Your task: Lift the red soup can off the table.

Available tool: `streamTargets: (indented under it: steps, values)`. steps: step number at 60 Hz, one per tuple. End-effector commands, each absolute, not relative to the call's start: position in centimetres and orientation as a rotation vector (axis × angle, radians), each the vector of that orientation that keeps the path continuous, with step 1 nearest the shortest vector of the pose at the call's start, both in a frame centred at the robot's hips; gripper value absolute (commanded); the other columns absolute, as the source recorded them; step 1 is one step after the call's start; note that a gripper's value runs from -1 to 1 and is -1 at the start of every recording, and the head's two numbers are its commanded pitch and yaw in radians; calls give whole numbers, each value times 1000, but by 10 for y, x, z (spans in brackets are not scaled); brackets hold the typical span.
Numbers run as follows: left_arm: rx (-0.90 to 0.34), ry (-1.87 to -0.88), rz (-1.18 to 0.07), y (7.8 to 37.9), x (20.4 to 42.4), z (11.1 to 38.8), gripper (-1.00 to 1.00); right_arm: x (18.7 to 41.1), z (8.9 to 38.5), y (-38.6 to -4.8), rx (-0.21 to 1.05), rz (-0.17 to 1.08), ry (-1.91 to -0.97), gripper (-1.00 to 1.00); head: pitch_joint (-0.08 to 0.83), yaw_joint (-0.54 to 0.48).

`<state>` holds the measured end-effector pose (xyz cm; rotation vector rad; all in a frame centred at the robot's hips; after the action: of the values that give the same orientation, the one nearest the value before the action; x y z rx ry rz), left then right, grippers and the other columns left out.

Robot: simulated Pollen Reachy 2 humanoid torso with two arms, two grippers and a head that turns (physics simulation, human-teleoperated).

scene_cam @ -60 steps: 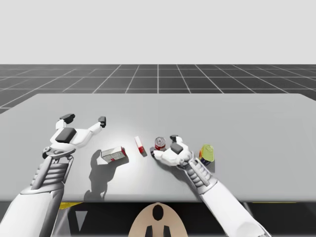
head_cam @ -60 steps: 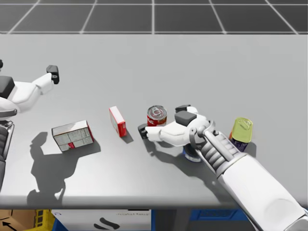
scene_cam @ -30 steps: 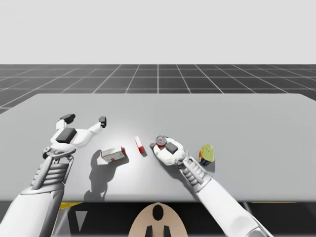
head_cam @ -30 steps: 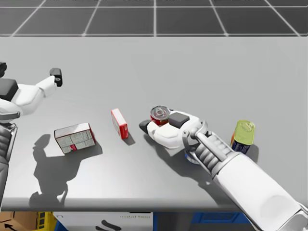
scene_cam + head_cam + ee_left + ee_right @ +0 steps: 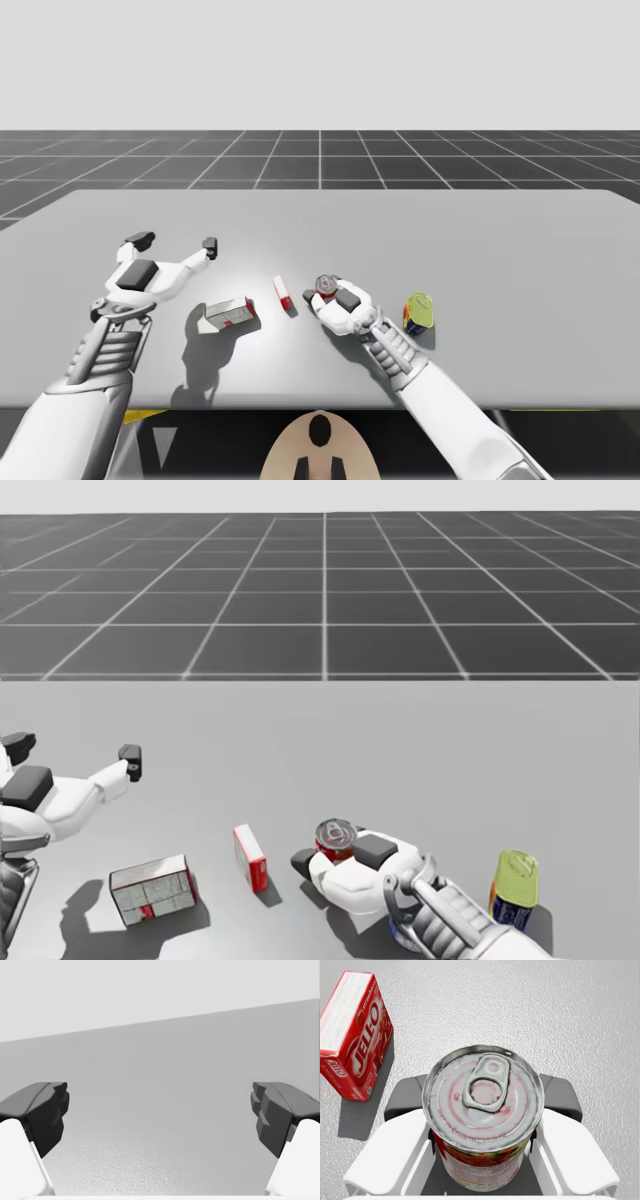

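Observation:
The red soup can (image 5: 482,1110) stands upright with its silver pull-tab lid facing up, between the fingers of my right gripper (image 5: 482,1095). Both grey pads press its sides, so the gripper is shut on it. In the high view the can (image 5: 325,287) sits at the table's middle with my right gripper (image 5: 322,292) around it. The head view shows the can (image 5: 335,838) in the same grip (image 5: 325,855). I cannot tell whether the can touches the table. My left gripper (image 5: 174,241) (image 5: 75,753) (image 5: 160,1115) hovers wide open over bare table at the far left.
A small red box (image 5: 284,293) (image 5: 250,857) (image 5: 355,1055) stands just left of the can. A white and red box (image 5: 229,313) (image 5: 152,888) lies further left. A yellow-topped container (image 5: 418,311) (image 5: 515,888) stands right of my right wrist.
My right gripper closed around the red soup can, which stood beside its open fingers a second ago. My head has tilted up. The left arm barely moved.

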<state>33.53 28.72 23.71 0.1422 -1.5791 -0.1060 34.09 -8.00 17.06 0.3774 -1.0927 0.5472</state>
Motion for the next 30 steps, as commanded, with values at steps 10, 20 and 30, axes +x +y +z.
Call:
streamTargets:
  steps: [10,20,30]
  values:
    - [144,-1573,-110,286,336,235,-1000,324,192,-46,531,515,-1118,1000,330,8]
    - [144,-1574,-109,286,336,235,-1000,322,254,-55,574,509,-1236,1000,331,9]
    - [142,-1573,-111,285,336,235,-1000,312,311,-56,612,519,-1347,1000,323,14]
